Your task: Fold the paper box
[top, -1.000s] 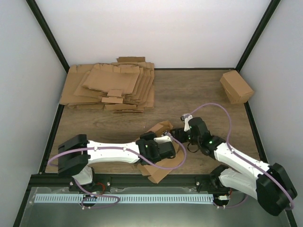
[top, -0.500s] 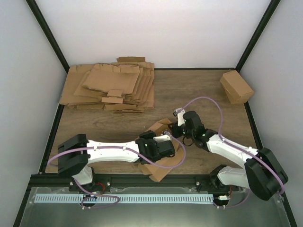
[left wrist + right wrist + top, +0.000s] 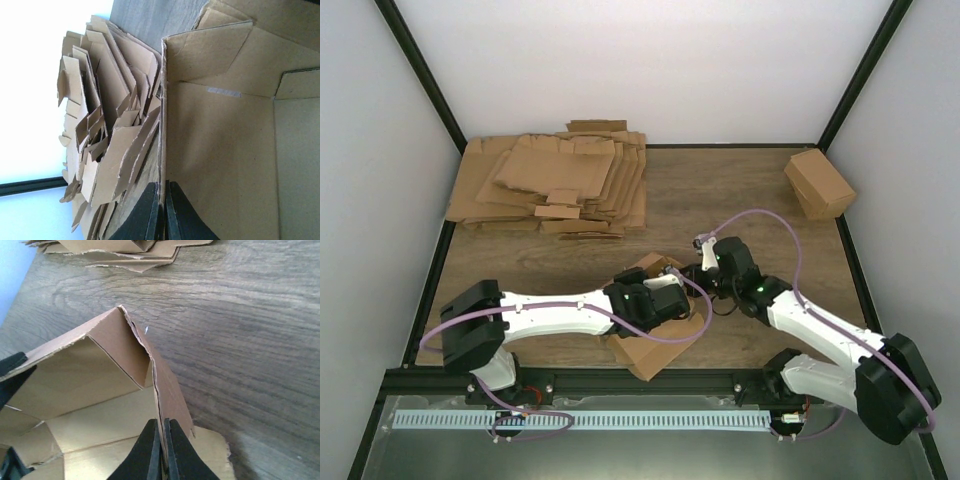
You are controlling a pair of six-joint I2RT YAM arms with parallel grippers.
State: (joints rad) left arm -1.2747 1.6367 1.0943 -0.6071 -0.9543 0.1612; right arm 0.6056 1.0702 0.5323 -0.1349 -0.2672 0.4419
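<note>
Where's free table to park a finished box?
Bare wood at the back between the sheet pile and the folded carton; a strip between the pile and the left arm. Crowded centre-front: left gripper and right gripper pinch the paper box.

Open tabletop [image 3: 730, 200] — sheet pile [image 3: 548, 190] beyond

The top camera is looking down from high above the near edge over the whole surface [image 3: 740, 200]. Both wrist cameras are pressing close to the paper box [image 3: 100, 375], facing the far-left pile of sheets [image 3: 100, 125], which all views are sharing.
</note>
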